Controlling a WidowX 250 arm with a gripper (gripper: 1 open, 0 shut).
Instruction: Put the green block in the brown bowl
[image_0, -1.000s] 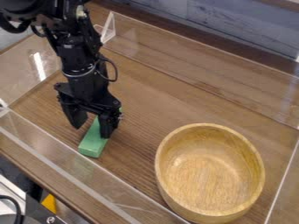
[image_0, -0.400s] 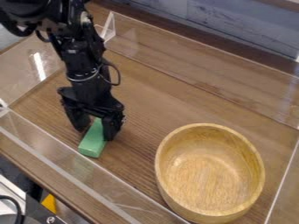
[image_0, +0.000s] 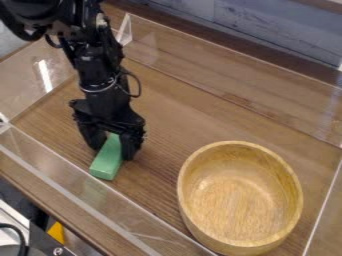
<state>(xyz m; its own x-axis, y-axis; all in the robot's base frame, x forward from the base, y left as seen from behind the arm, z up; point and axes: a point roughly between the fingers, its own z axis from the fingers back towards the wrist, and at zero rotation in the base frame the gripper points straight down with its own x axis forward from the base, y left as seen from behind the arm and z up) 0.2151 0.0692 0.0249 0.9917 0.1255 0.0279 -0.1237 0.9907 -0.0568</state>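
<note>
Green block (image_0: 106, 163), outside brown bowl (image_0: 241, 197); gripper (image_0: 114, 153) wide, at the block (grasp apparently unmade); lift, carry and release remain.

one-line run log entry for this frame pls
end effector: open, at far end of green block | block: on table, not in bowl | brown bowl: right side of view
</note>
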